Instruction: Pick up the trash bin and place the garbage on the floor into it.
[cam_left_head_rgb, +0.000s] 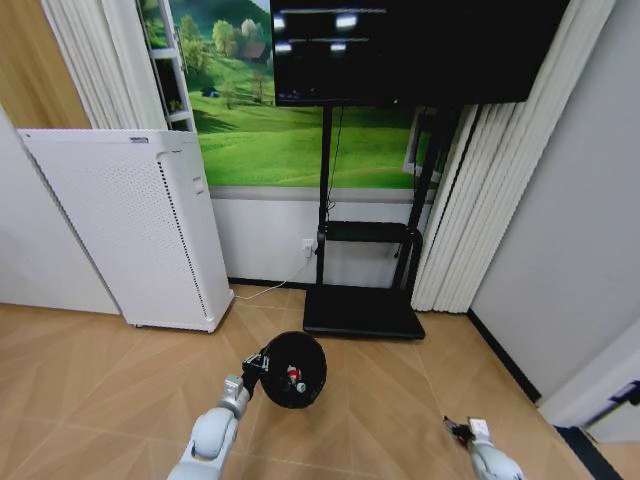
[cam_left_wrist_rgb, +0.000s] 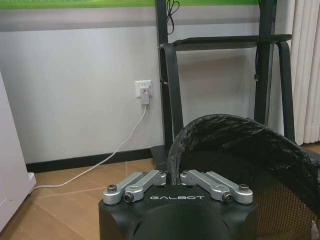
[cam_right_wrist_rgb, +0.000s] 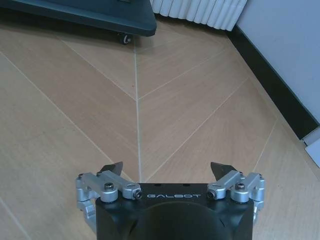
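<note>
The left pincer (cam_left_head_rgb: 256, 366) pinches the rim of the light, stiff trash bin (cam_left_head_rgb: 293, 369), while the right pincer (cam_right_wrist_rgb: 168, 172) is spread above the floor (cam_right_wrist_rgb: 190, 100).

The bin (cam_left_wrist_rgb: 235, 165) is cut off by the left wrist view's edge; items inside (cam_left_head_rgb: 294, 379) are too small to be identified.
</note>
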